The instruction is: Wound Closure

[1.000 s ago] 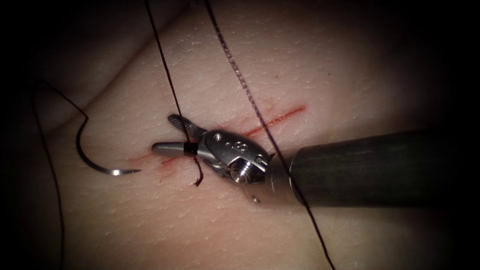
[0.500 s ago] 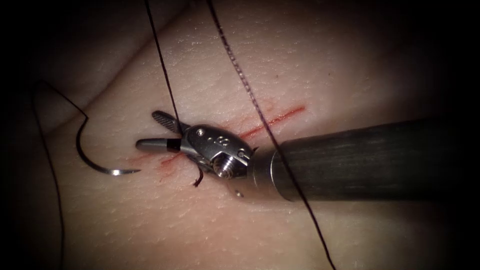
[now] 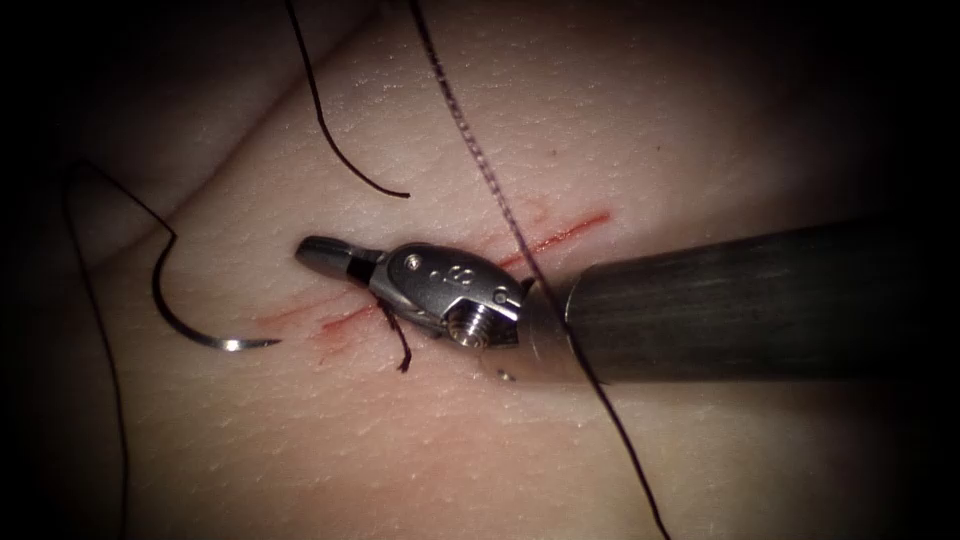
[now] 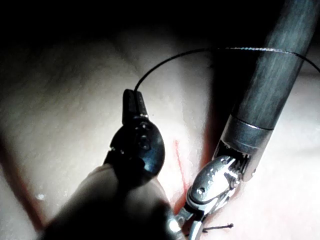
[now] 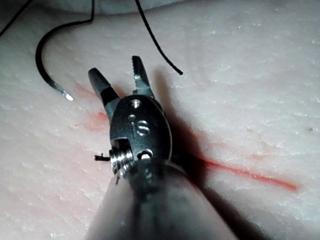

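The tissue (image 3: 620, 120) is a pale, soft slab. The cut (image 3: 560, 235) runs across it from the upper right of centre down toward the lower left.

The right gripper (image 5: 116, 67) reaches in from the right edge of the endoscope view, with its tip over the left part of the cut. In the right wrist view its jaws stand apart with nothing between them. In the endoscope view they overlap and read as one.

The left gripper (image 4: 132, 100) is clamped on a strand of thread (image 4: 170, 59) that arcs away from its tip.

In the endoscope view a braided strand (image 3: 480, 160) falls from the top, passes in front of the right shaft and leaves at the bottom. A second strand comes down from the upper left and finishes in a loose end (image 3: 400, 194) above the jaws.

The needle (image 3: 160, 300) lies free on the tissue, left of the cut. No tool holds it. Its bright point faces right, and its thread trails along the left edge.

Red fluid (image 3: 335, 325) smears the left end of the cut. A short tail (image 3: 400, 345) stands there, just below the jaws.

The needle looks stiff, light and slick, so the best place to take it is probably on the body of the curve, away from the point and the thread end. The thread looks limp and would need a firm pinch.

Small stamped marks (image 3: 460, 272) on the right tool cannot be read.
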You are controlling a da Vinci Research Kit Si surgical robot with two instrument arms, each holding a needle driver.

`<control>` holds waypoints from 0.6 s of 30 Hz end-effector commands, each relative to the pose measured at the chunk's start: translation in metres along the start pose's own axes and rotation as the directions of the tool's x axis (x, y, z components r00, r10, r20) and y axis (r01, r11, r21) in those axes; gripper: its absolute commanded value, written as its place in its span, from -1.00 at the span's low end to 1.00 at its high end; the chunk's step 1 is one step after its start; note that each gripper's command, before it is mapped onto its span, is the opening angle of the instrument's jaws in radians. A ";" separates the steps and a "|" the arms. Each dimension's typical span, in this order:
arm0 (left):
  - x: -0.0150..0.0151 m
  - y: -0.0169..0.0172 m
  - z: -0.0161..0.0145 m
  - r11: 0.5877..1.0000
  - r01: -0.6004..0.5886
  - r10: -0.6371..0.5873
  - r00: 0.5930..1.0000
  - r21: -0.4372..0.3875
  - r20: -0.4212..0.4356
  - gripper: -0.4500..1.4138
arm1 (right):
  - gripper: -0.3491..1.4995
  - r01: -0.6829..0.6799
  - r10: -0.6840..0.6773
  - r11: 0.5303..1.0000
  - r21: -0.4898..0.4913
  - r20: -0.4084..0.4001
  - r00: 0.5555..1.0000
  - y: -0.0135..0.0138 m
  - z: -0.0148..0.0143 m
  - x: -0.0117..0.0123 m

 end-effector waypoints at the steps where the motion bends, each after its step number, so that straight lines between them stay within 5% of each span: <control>1: -0.0007 0.0001 0.0009 1.000 -0.001 0.001 1.000 -0.001 -0.002 -1.00 | 0.53 -0.008 0.008 1.000 0.001 0.009 1.000 -0.0005 -0.0015 -0.0006; 9: -0.0032 0.0009 0.0010 0.999 -0.033 0.033 0.999 0.003 0.013 -1.00 | 0.49 -0.005 0.006 0.999 -0.042 0.009 1.000 0.0006 -0.0117 0.0008; 12: -0.0056 0.0009 0.0001 0.998 -0.064 0.063 0.997 0.020 0.055 -1.00 | 0.31 0.018 -0.017 0.998 -0.055 0.015 1.000 0.0010 -0.0165 0.0006; 18: -0.0081 0.0013 -0.0018 0.994 -0.112 0.112 0.993 0.002 0.045 -1.00 | 0.02 0.029 -0.028 0.998 -0.051 0.017 0.999 0.0005 -0.0195 -0.0005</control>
